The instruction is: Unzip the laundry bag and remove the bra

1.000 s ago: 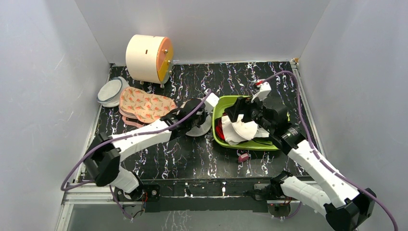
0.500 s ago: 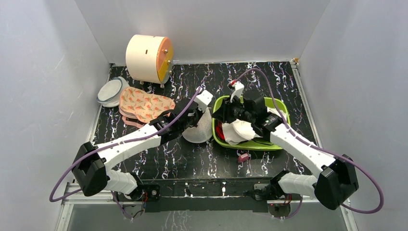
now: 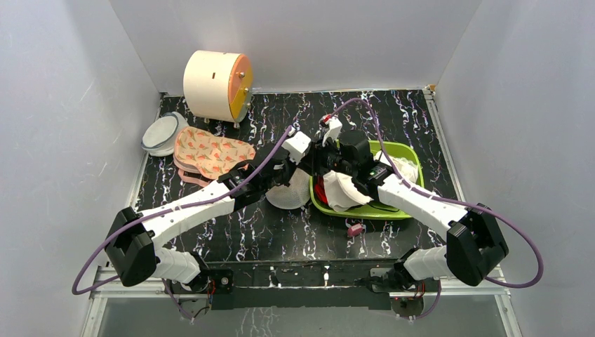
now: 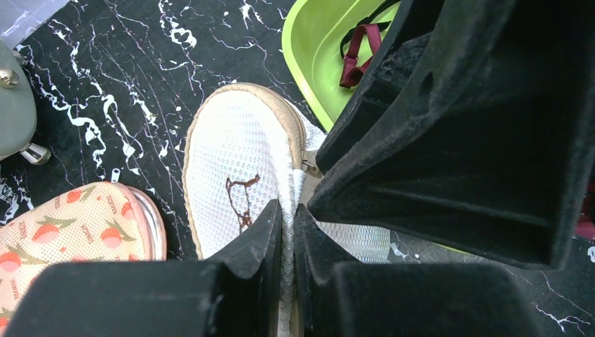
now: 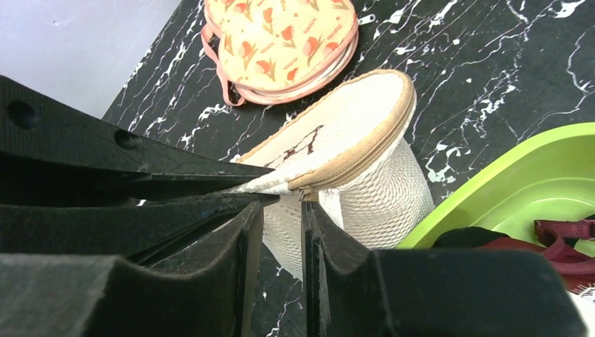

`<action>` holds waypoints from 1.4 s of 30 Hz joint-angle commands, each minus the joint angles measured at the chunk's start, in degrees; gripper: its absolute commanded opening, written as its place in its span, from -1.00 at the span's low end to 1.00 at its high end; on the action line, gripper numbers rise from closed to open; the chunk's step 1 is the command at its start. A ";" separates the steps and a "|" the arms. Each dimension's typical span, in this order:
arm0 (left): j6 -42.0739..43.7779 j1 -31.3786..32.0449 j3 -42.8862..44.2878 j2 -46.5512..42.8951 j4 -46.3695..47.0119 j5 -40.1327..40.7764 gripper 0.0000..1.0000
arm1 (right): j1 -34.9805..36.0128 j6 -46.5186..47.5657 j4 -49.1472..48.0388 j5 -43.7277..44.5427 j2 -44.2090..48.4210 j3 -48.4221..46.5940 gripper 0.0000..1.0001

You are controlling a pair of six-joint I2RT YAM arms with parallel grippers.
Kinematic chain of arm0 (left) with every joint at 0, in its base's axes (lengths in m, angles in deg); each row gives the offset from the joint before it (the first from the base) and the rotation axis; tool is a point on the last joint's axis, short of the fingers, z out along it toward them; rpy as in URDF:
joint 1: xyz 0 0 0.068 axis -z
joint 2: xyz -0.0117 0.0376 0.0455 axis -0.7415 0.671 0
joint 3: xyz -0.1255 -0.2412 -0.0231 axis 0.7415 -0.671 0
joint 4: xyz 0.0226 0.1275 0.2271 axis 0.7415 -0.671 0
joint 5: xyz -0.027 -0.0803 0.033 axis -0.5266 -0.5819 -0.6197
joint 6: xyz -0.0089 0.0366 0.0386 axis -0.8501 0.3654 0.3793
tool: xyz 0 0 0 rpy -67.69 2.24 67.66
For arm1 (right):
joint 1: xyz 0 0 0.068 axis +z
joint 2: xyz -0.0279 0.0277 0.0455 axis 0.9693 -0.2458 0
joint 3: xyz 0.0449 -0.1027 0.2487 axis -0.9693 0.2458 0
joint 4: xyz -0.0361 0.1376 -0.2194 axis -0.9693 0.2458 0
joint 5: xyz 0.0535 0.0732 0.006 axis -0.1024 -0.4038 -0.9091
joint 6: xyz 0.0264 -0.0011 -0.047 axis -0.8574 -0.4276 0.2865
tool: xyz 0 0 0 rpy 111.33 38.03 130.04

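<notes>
A: Between patterned pouch (image 3: 210,153) and green tub (image 3: 382,214): laundry bag (image 3: 289,193), zipped, tilted up.
B: Left gripper (image 4: 288,228) pinches its mesh; right gripper (image 5: 282,217) is slightly open at the zipper rim, fingers nearly touching the left's.

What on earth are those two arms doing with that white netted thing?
Both arms have met at the laundry bag, a white mesh pod on the black table beside a green tray. The left fingers are pinched shut on its mesh, holding it. The right fingers are slightly open at the rim, right at the zipper pull. The zipper looks closed where it shows, so the bra is not out yet.
</notes>
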 commanded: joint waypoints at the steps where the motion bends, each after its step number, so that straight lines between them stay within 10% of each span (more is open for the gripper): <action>1: -0.19 0.14 0.62 -2.42 0.31 -1.01 -1.00 | 0.27 0.38 -4.32 3.14 0.31 -2.25 -0.49; 25: 0.17 0.08 0.27 -2.99 0.66 -1.85 -1.00 | 0.33 1.43 -5.21 3.90 -1.40 -1.61 -0.40; 42: 1.69 0.06 -0.20 -3.78 0.99 -1.38 -1.00 | 0.30 3.12 -3.22 7.53 0.59 -1.34 -0.80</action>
